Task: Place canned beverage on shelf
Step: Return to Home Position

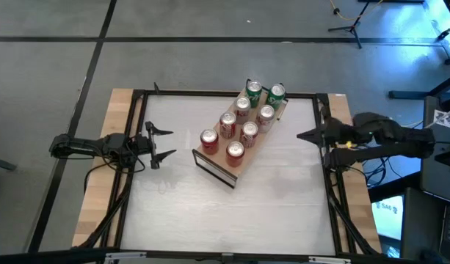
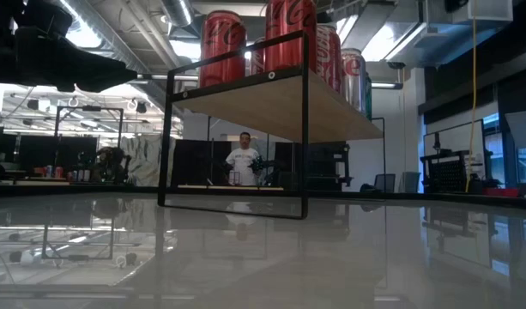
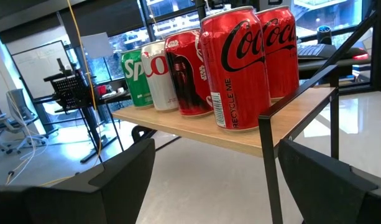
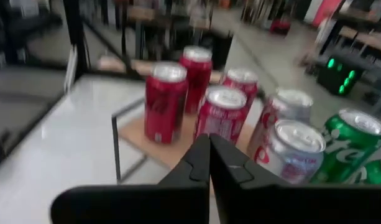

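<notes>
Centre of the high view, a bit above middle: shelf (image 1: 222,147) standing on the white table (image 1: 283,198), set diagonal from lower left to upper right, dark frame at both short ends. On its board, eight cans upright, two abreast, four pairs: red Coca-Cola cans (image 1: 208,138) at the lower-left end, then red-black cans (image 1: 227,122), then white-red cans (image 1: 243,105), green Sprite cans (image 1: 254,88) at the upper-right end. Pairs packed close, touching or just apart, cannot tell which. Left of frame: left gripper (image 1: 170,143) over the table, well apart from the shelf, fingers spread wide, holding nothing; same in the left wrist view, both fingers far apart, Coca-Cola end of the shelf ahead. Right of frame: right gripper (image 1: 301,136) near the table's right edge, pointing at the shelf, apart from it, fingers pressed together, nothing between them. Low view: board raised on its frame above the tabletop, cans on top; far behind, a person (image 2: 243,161) in a white shirt.
</notes>
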Robot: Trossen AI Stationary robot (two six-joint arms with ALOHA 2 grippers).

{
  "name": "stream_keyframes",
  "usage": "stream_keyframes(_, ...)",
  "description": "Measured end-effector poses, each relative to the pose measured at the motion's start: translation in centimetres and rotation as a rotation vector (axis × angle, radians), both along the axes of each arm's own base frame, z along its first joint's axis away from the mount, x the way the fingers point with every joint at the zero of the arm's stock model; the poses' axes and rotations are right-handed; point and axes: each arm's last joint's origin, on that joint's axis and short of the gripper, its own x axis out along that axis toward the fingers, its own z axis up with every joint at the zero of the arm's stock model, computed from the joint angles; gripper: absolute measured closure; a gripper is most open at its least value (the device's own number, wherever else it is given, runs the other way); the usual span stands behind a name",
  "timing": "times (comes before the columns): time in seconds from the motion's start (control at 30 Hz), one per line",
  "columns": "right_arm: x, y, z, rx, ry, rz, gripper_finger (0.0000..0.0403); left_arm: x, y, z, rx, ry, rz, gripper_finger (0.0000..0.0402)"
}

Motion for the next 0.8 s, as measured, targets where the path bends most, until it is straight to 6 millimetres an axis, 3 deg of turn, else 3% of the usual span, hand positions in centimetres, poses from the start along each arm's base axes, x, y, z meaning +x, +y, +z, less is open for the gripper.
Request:
stream_keyframes(0.33, -1.6, -0.2, -5.3, 0.06, -0.259, -0.036, 0.0402, 0.0, 0.0, 0.0, 0.0, 0.0, 0.0, 0.0072)
stream_keyframes(0.53, -1.2, -0.2, -8.3, 0.062, -0.303, -0.059, 0.0402, 0.0, 0.0, 0.0, 0.0, 0.0, 0.0, 0.0072)
stream_keyframes(0.8, -1.0, -0.3, -10.9, 0.085, -0.305, -0.096, 0.0402, 0.0, 0.0, 0.0, 0.0, 0.0, 0.0, 0.0072)
